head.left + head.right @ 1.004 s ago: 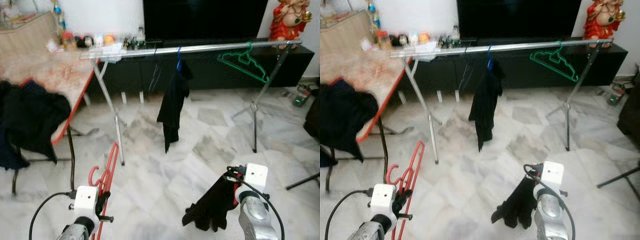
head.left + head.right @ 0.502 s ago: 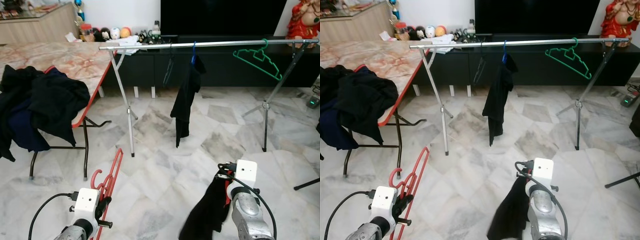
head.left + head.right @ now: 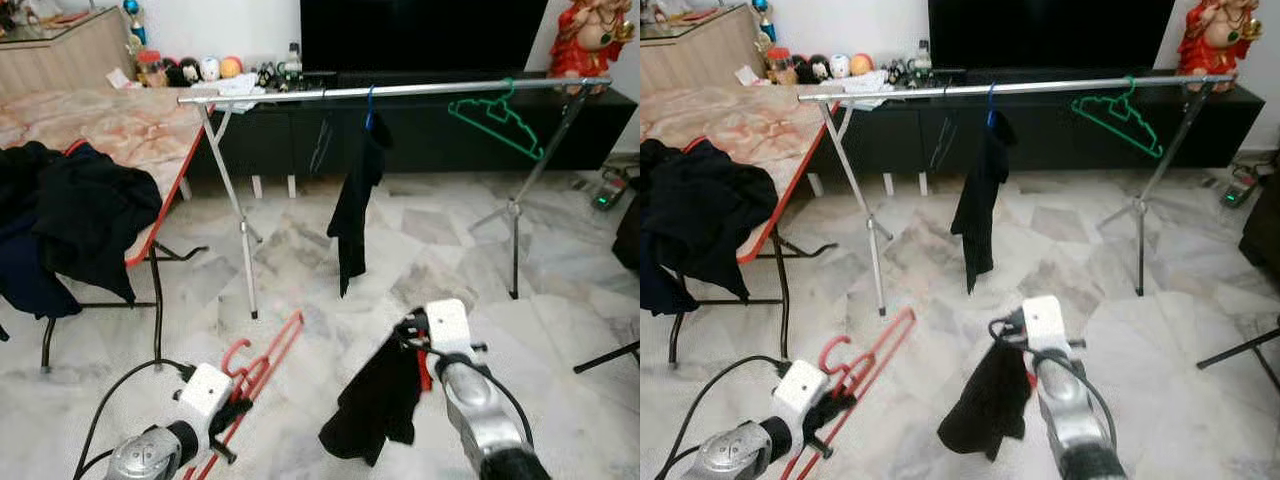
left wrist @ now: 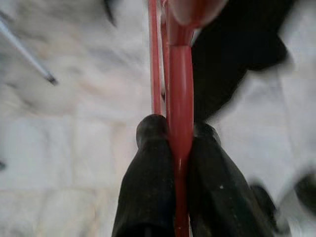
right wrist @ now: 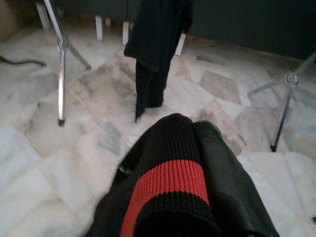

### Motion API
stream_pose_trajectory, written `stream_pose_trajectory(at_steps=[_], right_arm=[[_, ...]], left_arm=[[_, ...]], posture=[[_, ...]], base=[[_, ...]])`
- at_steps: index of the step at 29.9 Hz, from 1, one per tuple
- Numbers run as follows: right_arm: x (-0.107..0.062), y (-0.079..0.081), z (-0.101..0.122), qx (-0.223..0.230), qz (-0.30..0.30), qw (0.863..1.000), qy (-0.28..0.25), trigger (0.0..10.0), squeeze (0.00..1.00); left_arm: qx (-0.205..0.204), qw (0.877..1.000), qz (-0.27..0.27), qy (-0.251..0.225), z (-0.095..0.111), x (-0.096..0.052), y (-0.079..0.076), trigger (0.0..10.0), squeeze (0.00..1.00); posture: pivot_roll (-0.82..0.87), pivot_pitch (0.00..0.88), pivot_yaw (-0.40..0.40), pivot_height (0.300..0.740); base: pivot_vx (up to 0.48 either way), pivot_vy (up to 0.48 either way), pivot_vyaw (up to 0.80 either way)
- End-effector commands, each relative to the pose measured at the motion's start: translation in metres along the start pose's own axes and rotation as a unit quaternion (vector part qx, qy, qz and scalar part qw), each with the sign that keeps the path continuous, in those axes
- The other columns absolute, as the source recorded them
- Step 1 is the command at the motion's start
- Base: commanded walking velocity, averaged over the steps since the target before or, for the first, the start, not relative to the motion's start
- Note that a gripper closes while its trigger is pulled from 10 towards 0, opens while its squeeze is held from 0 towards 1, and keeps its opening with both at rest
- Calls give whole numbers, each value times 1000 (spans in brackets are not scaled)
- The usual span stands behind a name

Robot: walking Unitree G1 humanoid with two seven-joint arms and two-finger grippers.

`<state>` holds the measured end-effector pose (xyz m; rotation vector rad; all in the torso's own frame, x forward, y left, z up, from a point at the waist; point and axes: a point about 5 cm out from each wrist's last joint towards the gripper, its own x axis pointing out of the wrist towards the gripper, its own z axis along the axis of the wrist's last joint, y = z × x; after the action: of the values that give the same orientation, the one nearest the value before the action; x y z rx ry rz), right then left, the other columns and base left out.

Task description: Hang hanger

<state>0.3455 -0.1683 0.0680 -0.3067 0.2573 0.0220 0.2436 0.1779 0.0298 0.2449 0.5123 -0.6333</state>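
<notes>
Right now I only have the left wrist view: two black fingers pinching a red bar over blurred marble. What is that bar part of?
Observer: A red hanger, held low in front of the robot by the left gripper.
Reviewer: Is the other arm carrying anything?
Observer: Yes, the right gripper holds a black garment with a red stripe, hanging limp toward the floor.
Reviewer: Where would the hanger go?
Observer: Ahead stands a silver clothes rail. It already carries a green hanger and a dark garment on a blue hanger.
</notes>
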Motion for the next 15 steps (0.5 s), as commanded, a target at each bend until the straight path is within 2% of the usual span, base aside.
stream_pose_trajectory(at_steps=[1, 4, 5, 10, 11, 15], right_arm=[[5, -2, 5, -10, -12, 1000, 12, 10000, 0], [11, 4, 19, -23, -1, 1000, 2, 10000, 0], [12, 5, 22, -24, 2, 1000, 1, 10000, 0], [18, 14, 40, -23, 19, 1000, -11, 10000, 0], [19, 21, 47, -16, 38, 999, -16, 10000, 0], [21, 35, 63, -15, 82, 996, -35, 10000, 0]], left_arm=[[29, 994, -85, 55, -5, -4, -6, 10000, 0], [82, 976, -183, 82, 10, -10, -8, 10000, 0], [90, 973, -197, 80, 14, -11, -8, 10000, 0], [109, 967, -221, 73, 36, -7, 3, 10000, 0], [103, 966, -227, 62, 44, -6, 2, 10000, 0], [80, 964, -247, 50, 51, -5, -2, 10000, 0]], posture=[[78, 50, 31, 740], [78, 49, 30, 740], [78, 49, 30, 740], [76, 53, 34, 740], [76, 54, 35, 740], [75, 65, 32, 740]], base=[[0, 0, 0], [0, 0, 0], [0, 0, 0], [0, 0, 0], [0, 0, 0], [0, 0, 0]])
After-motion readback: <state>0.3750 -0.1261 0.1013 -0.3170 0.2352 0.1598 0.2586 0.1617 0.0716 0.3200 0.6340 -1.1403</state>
